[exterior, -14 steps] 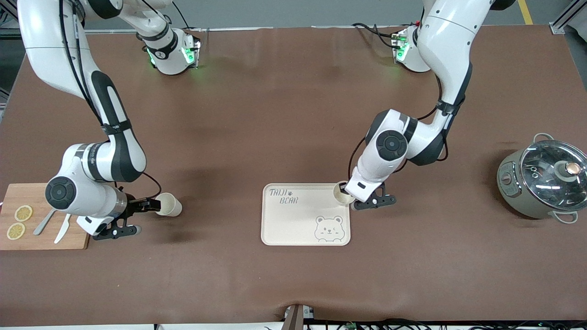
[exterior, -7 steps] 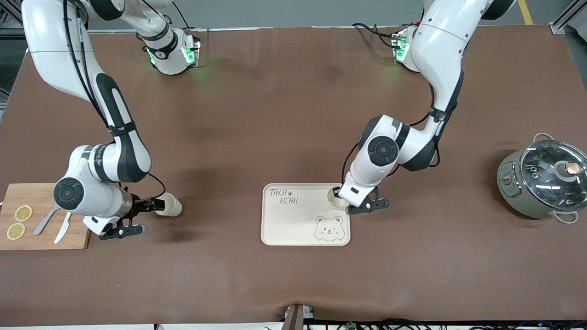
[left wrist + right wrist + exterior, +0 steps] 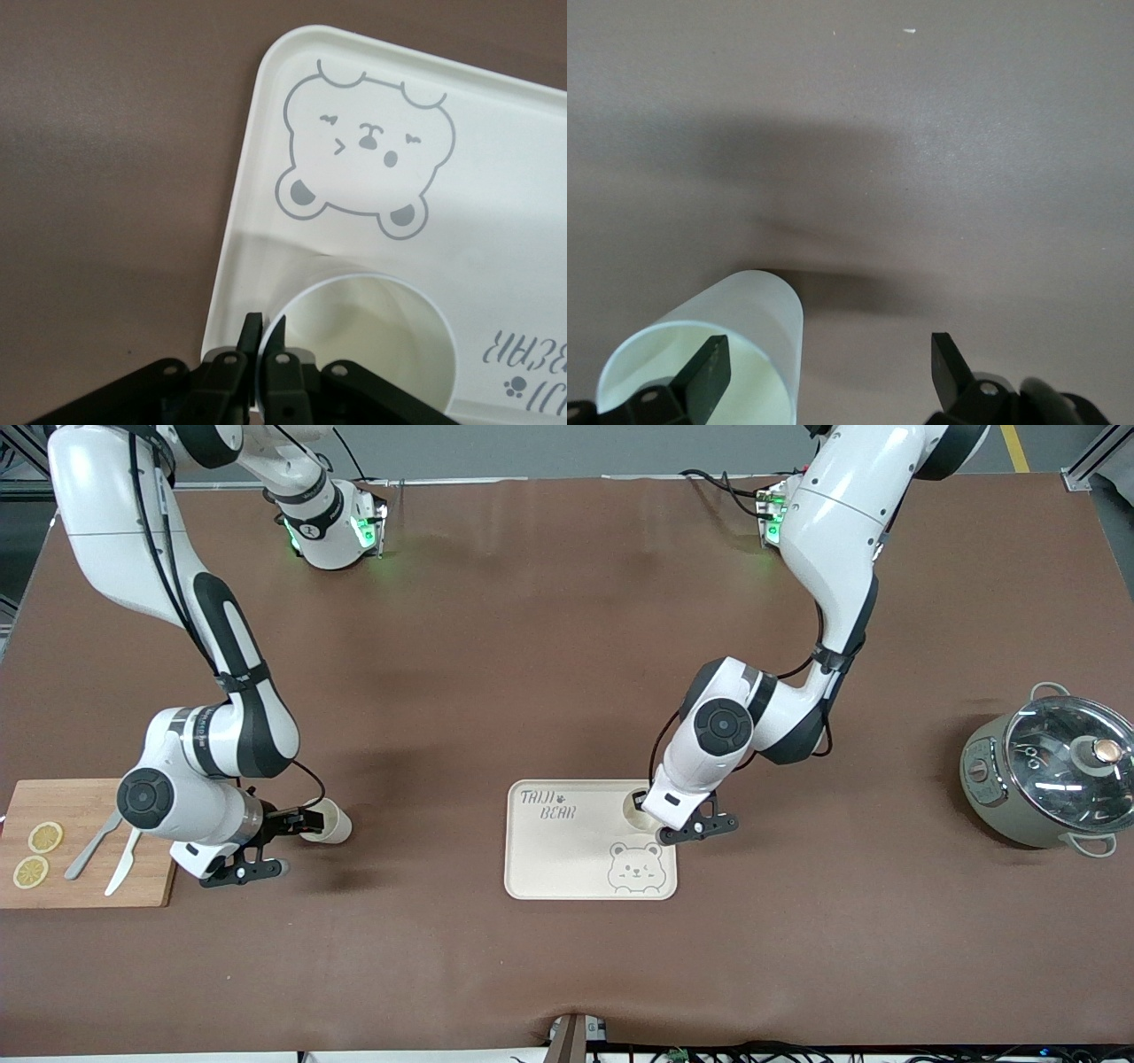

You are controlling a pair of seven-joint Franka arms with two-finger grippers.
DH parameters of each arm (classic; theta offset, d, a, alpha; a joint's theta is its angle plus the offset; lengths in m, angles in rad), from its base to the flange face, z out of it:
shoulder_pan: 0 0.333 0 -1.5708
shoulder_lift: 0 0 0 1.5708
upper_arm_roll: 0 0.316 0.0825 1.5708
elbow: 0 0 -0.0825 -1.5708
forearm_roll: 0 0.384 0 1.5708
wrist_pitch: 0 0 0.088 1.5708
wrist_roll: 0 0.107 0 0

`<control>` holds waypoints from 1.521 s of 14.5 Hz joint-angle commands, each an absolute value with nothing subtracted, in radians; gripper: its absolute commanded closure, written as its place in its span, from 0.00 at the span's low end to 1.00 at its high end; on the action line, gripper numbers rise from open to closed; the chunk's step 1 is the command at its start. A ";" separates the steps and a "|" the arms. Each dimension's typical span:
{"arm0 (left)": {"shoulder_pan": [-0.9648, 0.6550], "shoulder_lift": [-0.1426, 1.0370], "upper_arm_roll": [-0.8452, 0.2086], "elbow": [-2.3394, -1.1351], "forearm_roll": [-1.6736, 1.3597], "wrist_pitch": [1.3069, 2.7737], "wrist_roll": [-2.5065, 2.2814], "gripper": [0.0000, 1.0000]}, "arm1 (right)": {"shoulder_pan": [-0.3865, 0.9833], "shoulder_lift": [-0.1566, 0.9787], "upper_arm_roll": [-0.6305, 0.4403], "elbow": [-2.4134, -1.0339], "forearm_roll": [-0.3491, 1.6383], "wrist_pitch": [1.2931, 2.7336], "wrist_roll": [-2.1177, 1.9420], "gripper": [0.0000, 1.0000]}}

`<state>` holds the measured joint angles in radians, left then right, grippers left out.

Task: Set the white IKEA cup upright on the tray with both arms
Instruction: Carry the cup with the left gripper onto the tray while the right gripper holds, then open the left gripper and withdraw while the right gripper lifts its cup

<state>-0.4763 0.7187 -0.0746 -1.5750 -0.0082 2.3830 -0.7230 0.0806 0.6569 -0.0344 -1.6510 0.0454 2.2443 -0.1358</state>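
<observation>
The cream tray [image 3: 567, 850] with its bear drawing lies on the brown table. My left gripper [image 3: 648, 808] is shut on the rim of a white cup [image 3: 633, 804] and holds it upright over the tray's corner that is farther from the front camera, at the left arm's end. In the left wrist view the fingers [image 3: 251, 334] pinch the cup [image 3: 372, 341] wall over the tray [image 3: 496, 221]. A second white cup [image 3: 332, 825] stands upright on the table. My right gripper [image 3: 299, 820] is open at its mouth. One finger [image 3: 709, 372] is inside the cup [image 3: 757, 305].
A wooden cutting board [image 3: 89, 886] with lemon slices and two knives lies at the right arm's end of the table. A grey pot with a glass lid [image 3: 1050, 779] stands at the left arm's end.
My left arm has carried its cup from the tray's edge inward over the tray's corner. My right gripper has moved a little lower at the standing cup's mouth.
</observation>
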 commanded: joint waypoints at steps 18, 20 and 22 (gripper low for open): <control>-0.230 0.525 -0.064 -1.382 0.029 1.954 -0.482 0.00 | 0.097 0.646 -0.034 -1.643 0.054 2.263 -0.094 1.00; -0.148 0.523 -0.060 -1.384 0.041 1.954 -0.352 0.00 | 0.109 0.643 -0.020 -1.574 0.057 2.168 -0.030 1.00; -0.062 0.494 -0.069 -1.384 0.028 1.936 -0.261 0.00 | 0.156 0.646 -0.005 -1.472 0.057 2.064 0.155 1.00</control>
